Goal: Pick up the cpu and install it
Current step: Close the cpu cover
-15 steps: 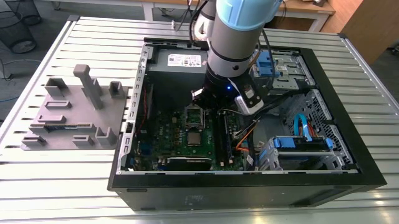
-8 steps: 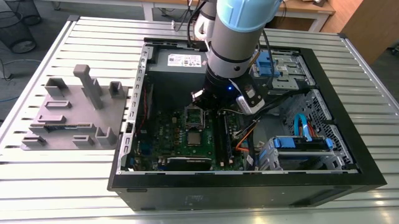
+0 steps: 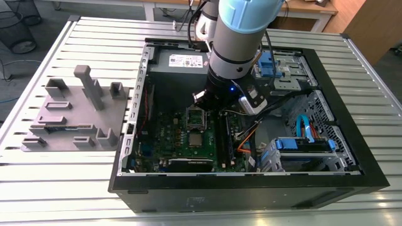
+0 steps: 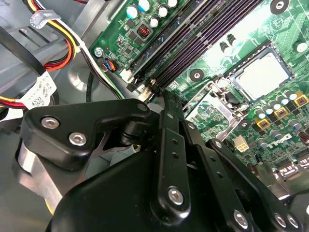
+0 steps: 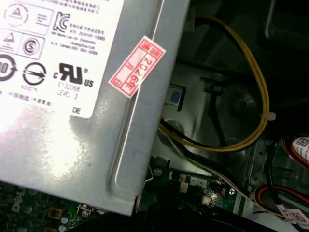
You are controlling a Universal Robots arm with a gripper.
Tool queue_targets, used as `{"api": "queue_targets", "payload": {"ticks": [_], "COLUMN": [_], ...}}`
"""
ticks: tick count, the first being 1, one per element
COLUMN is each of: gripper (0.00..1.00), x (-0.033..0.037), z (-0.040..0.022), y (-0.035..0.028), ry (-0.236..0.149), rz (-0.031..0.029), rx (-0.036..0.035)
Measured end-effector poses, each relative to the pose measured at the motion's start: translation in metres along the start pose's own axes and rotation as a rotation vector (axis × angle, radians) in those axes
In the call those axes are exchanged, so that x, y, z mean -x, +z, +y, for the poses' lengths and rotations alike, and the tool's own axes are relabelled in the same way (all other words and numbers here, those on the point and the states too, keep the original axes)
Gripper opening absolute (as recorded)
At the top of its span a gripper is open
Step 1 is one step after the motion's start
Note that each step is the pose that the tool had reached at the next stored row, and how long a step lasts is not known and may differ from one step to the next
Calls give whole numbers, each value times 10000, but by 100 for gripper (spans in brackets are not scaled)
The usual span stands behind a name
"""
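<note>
The black-linked gripper (image 4: 164,113) on the pale blue and grey arm (image 3: 242,28) hangs inside the open black steel computer case (image 3: 370,179), just above the socket's opened metal hold-down frame. That is probably because the frame must be shut over the chip. The gripper is clenched on nothing. The cpu (image 3: 196,140), a small flat square with a matt silvery-grey metal top and a thin dark rim, lies face up on the glossy green motherboard (image 3: 169,136). It sits in the socket, just nearer than the opened frame and apart from the gripper, open to a grasp from above. Long dark ribbed memory slots (image 4: 203,43) run beside both. The case lies on its side on a slatted aluminium table (image 3: 63,188), so the board faces upward. A grey moulded plastic fixture (image 3: 69,117) stands at the exterior view's left.
</note>
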State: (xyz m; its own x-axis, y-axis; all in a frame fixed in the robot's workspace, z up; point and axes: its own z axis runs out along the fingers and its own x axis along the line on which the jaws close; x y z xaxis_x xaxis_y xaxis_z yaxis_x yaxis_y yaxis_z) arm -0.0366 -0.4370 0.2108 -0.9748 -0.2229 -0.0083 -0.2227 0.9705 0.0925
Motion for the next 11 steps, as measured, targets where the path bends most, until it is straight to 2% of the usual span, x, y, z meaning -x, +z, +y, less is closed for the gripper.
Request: {"api": "queue_targets", "payload": {"ticks": [3, 6, 11], "gripper": [11, 11, 11], "x": [0, 1, 1], "z": [-1, -1, -3], "y": [5, 10, 35], "ry": [-284, -552, -563], "rz": [24, 22, 3], "rx": [9, 85, 161]}}
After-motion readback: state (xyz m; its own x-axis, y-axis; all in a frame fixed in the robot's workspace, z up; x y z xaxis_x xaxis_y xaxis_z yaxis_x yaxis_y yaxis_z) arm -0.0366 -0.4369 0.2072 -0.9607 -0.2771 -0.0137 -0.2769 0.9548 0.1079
